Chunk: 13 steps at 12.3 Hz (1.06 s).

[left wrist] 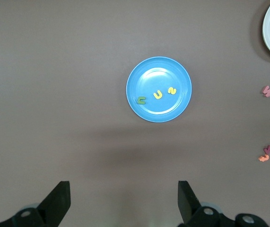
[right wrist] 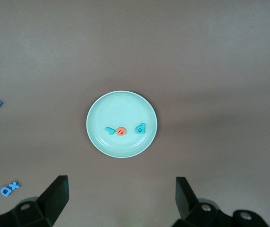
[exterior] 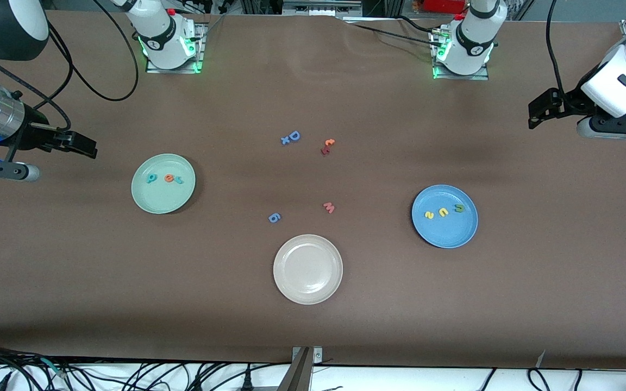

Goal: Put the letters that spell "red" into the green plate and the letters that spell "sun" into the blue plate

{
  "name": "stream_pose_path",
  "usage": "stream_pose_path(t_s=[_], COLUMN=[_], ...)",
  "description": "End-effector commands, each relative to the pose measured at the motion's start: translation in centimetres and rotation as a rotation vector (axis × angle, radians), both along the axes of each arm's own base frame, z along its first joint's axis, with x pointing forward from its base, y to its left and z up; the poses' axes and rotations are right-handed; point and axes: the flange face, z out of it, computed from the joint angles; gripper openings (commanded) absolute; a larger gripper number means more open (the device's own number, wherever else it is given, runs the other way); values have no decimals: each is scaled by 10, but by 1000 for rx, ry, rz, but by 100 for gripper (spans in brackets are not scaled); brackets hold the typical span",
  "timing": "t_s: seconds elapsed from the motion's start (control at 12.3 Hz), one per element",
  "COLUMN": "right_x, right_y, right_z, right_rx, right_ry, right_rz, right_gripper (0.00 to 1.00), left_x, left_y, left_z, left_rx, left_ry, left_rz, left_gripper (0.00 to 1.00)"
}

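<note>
Sitting in green plate (exterior: pixel 144 198): teal "d" (exterior: pixel 151 177), orange "e" (exterior: pixel 169 178), teal "r" (exterior: pixel 179 180); well clear of right gripper (exterior: pixel 82 145), spread, empty. Same for blue plate (exterior: pixel 454 236): "s" (exterior: pixel 429 214), "u" (exterior: pixel 442 212), "n" (exterior: pixel 459 208); left gripper (exterior: pixel 541 108) spread, waiting.

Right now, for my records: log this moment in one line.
red letters in green plate | sun letters in blue plate | both tools open

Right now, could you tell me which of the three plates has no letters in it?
The cream plate, nearest the front camera; the green plate and blue plate each hold three letters.
</note>
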Motion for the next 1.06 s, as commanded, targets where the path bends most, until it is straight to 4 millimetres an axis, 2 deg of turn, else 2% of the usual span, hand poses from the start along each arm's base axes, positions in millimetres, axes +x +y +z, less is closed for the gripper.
stream_pose_path(t_s=[0.0,0.65,0.98], right_x=[-6,-3,-2], right_y=[0,6,-3], right_z=[3,8,11], right_rx=[-10,37,-20], right_ry=[-20,-44,-56], right_rz=[3,-88,-76], right_gripper=[100,100,100], left_x=[0,-1,0], left_y=[-1,-1,0], left_z=[5,4,4], left_rx=[-13,-13,-15], left_ry=[4,14,15], left_rz=[3,3,4], left_gripper=[100,100,100])
